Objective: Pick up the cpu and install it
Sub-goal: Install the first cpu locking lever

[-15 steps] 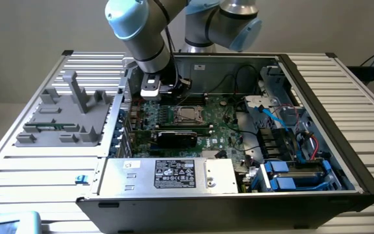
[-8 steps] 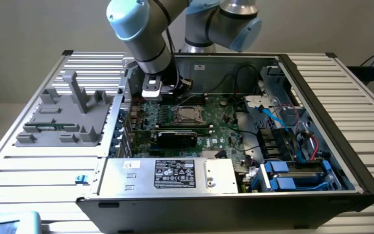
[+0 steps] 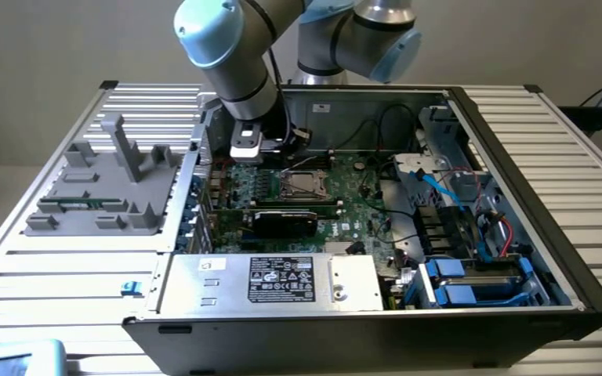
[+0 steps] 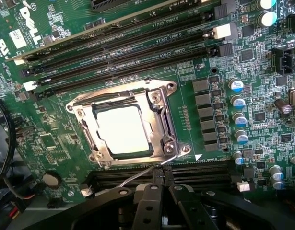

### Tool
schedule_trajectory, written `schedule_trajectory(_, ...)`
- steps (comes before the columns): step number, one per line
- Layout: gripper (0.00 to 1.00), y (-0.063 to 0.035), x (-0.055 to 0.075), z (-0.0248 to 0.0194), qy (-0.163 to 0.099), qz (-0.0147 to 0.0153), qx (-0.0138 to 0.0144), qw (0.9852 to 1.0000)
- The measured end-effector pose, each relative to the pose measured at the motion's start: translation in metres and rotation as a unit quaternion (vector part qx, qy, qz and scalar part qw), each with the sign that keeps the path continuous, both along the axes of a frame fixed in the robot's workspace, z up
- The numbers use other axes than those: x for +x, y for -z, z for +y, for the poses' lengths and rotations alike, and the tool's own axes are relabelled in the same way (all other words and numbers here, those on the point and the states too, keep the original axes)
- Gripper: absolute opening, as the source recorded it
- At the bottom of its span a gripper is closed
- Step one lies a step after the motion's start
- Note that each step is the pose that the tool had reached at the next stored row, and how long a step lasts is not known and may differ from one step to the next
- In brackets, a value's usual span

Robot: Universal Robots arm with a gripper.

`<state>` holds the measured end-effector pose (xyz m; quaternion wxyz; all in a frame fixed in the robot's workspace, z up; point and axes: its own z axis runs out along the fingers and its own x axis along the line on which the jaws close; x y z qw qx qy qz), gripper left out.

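While I watch from afar, the cpu (image 4: 123, 129) lies flat inside the metal socket frame (image 4: 169, 120) on the green motherboard (image 4: 262, 143), its silvery top glaring. I judge it light, stiff and fragile underneath, best held by its edges. My gripper (image 4: 162, 176) has its fingers pressed together just beside the frame, tips at the thin wire lever (image 4: 137, 175); whether they pinch it I cannot tell. Beyond the frame, a white logo (image 4: 31, 21) reads "DELL", and print by the memory slots (image 4: 137, 52) reads "DIMM" and "CPU1".

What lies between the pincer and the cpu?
In the wrist view, the metal socket frame and a thin wire lie between the shut pincer and the cpu.
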<state>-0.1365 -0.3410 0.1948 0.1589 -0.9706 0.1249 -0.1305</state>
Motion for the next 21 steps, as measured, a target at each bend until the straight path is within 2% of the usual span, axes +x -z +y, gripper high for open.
schedule_trajectory(21, 0.11, 0.0070, 0.0070, 0.0000, 0.000, -0.0002, -0.0007, 1.0000)
